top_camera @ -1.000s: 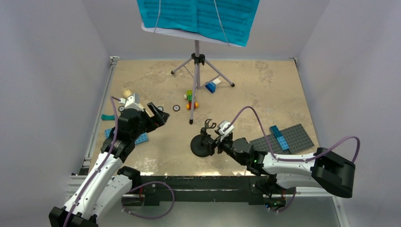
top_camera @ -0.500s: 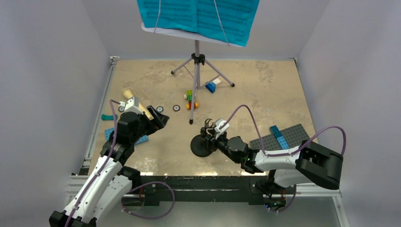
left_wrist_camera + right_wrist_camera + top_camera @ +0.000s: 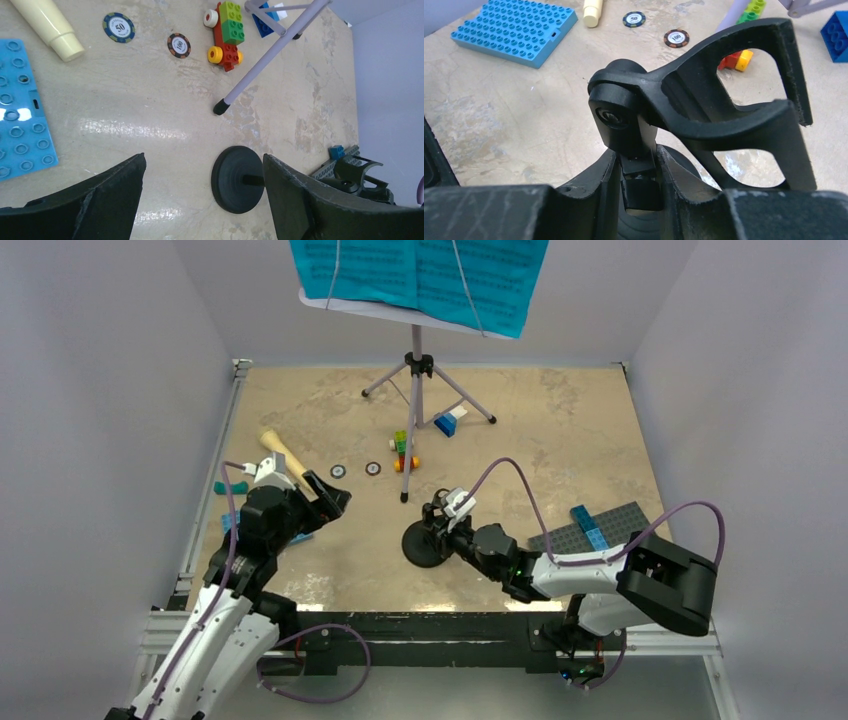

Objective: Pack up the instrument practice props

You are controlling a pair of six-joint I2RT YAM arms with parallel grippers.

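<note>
The black mic stand [image 3: 424, 546] rests on its round base in the near middle of the table. My right gripper [image 3: 446, 530] is shut on its upright post just under the clip [image 3: 704, 100], a finger pressed to each side [image 3: 636, 172]. My left gripper [image 3: 335, 496] hangs open over bare table to the left, and in its wrist view the stand's base [image 3: 237, 179] lies between its fingers [image 3: 202, 170]. The cream toy microphone [image 3: 283, 455] lies flat behind it. At the back stands the music stand [image 3: 417, 370] with teal pages [image 3: 420, 275] on it.
A blue baseplate [image 3: 20, 115] lies at the left under my left arm, and a grey baseplate [image 3: 600, 530] with blue bricks at the right. Two poker chips [image 3: 338, 470] and a small brick stack [image 3: 403, 452] sit mid-table. One tripod leg ends near there [image 3: 220, 107].
My right gripper has slid left onto the mic stand's post and closed on it. My left gripper has drawn back slightly toward the near side, uncovering more of the cream microphone.
</note>
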